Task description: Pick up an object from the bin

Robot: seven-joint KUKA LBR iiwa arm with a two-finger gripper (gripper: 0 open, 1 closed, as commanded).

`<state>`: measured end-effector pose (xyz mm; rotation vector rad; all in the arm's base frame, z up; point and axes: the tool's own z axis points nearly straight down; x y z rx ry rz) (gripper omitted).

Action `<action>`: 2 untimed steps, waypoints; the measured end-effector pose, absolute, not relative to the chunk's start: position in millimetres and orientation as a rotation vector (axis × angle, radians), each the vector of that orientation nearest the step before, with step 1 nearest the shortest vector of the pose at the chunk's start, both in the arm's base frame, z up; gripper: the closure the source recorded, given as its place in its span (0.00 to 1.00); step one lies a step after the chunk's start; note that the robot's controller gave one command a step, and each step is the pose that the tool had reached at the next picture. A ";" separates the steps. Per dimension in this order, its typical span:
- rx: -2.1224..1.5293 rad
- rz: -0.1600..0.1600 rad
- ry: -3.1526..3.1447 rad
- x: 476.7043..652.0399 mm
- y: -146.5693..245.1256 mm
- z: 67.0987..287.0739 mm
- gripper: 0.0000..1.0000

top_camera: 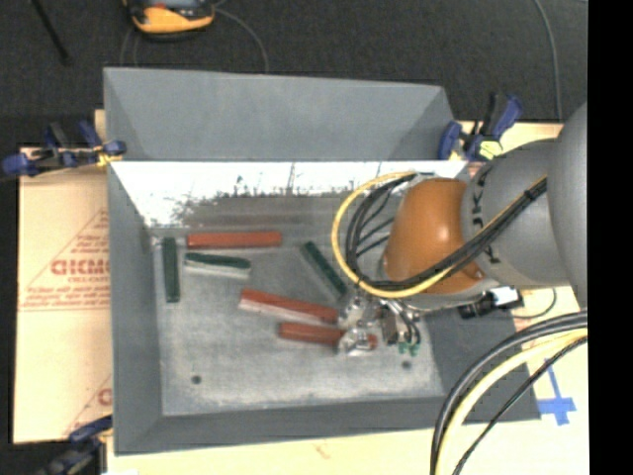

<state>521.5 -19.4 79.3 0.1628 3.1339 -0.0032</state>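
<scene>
Grey metal forms the bin (134,295), whose floor takes up the middle of the frame and carries a scatter of slim, stick-shaped things. The arm comes in from the right, its orange cover (427,234) ringed by looping cables, and the gripper (368,332) sits low over the floor at the lower right of the bin. Whether it is released or clenched cannot be told from this angle.

Its tip is at the right end of the lower red stick (307,333), which lies almost level at lower centre; they seem to touch, but I cannot see the stick gripped. Just above that one, a longer red stick (285,306) slants down to the right, and its right end also reaches the gripper. A green stick (323,266) lies diagonally above them, partly under the cables.

Well apart, toward the upper left of the floor, lie another red stick (234,238), a green-and-white stick (218,261) below it, and an upright green stick (171,270) by the left wall.
</scene>
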 end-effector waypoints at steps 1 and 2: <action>0.162 -0.003 3.134 521.5 -19.4 79.3 1.00; 0.116 -0.001 3.135 523.8 -23.7 212.1 1.00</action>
